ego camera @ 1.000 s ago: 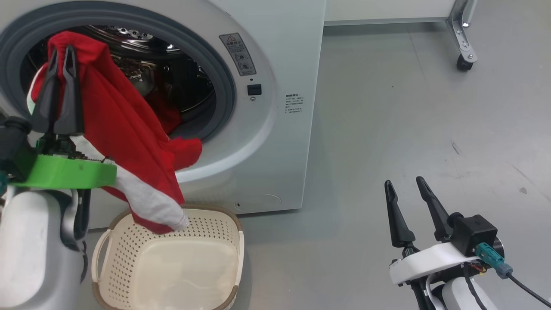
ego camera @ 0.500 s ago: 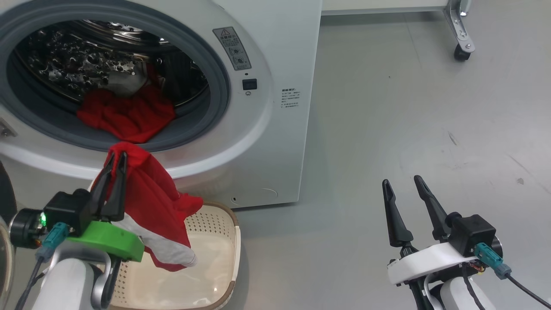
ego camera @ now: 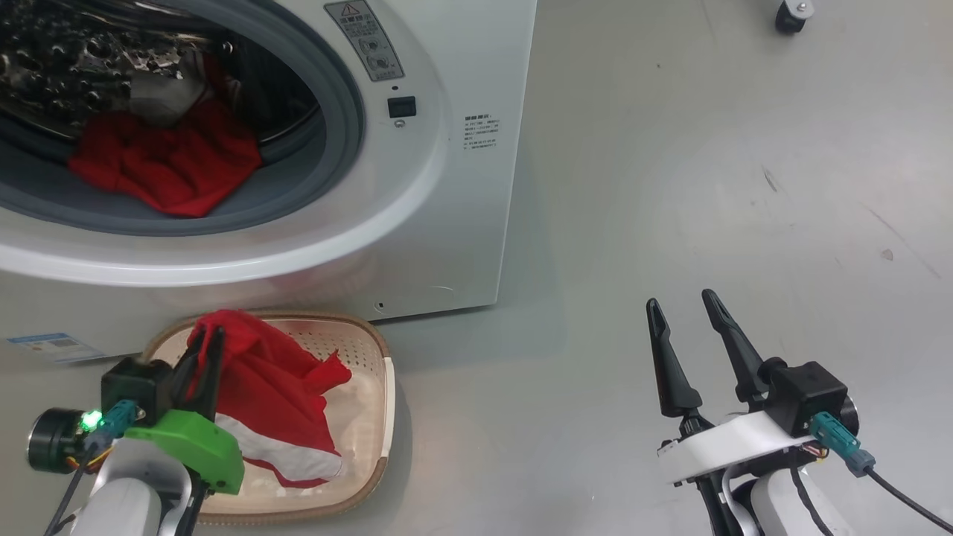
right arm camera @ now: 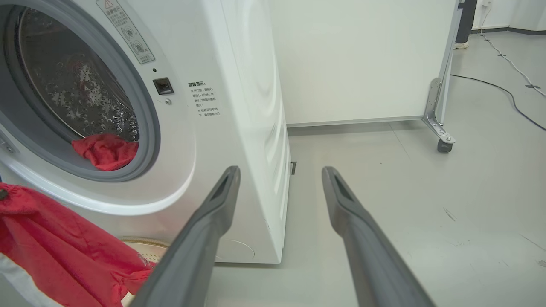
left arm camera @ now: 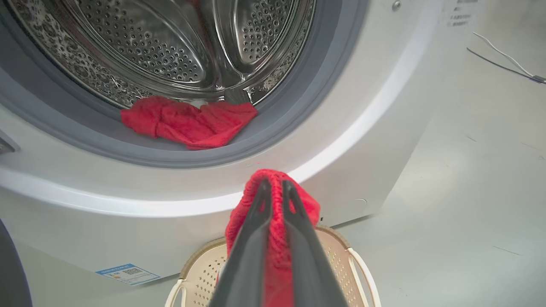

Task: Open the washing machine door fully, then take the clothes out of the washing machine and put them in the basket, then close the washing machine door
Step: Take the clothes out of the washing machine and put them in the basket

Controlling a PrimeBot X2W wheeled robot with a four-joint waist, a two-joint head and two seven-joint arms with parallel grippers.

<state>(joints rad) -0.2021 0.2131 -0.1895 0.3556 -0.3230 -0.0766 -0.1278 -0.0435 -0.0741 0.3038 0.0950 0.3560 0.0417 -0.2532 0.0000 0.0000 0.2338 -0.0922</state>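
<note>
1. One washing machine.
2. Two pieces of clothing: one red garment and one red-and-white garment.
3. One cream basket.
4. Two grippers: the left gripper and the right gripper.
5. One blue sticker and one warning label.
6. One caster wheel.

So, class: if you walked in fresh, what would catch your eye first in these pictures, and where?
The bright red and white garment grabs the eye, pinched in the left end effector and draping into the cream basket in front of the washing machine. A second red cloth lies at the lip of the open drum. At the lower right, the right end effector hangs open above grey floor.
</note>
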